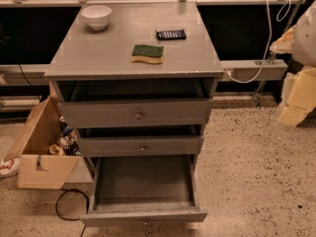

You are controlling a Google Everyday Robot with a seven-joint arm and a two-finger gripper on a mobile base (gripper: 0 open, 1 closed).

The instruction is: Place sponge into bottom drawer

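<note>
– Grey wood table (98,58), three drawers under it. Where's the sponge?
– The sponge (147,53) lies flat on the table top, green scouring side up with the yellow foam showing along its near edge. It sits right of centre, close to the front edge.
– Anything touching it?
– No. A dark wrapped snack bar lies just behind it, apart from it. A white bowl (96,17) stands at the back left corner, well apart.
– Bottom drawer?
– The bottom drawer (143,216) is pulled far out toward the camera, its grey floor in plain sight and its plain front panel nearest us. The top drawer (98,113) and the middle drawer (108,145) sit above it, each with a round metal knob and a dark gap over its front.
– Claw?
– The claw (295,102) is a pale, blocky shape at the right edge of the camera view. It is off the table and well apart from the sponge and the drawers. Spread or pressed together: spread.
– Surroundings?
– An open cardboard box (42,169) with some items inside stands on the speckled floor (247,172), just left of the drawers. A black cable (64,204) loops on the floor by the bottom drawer's left corner. A white cable (266,43) hangs behind the table on the right.
</note>
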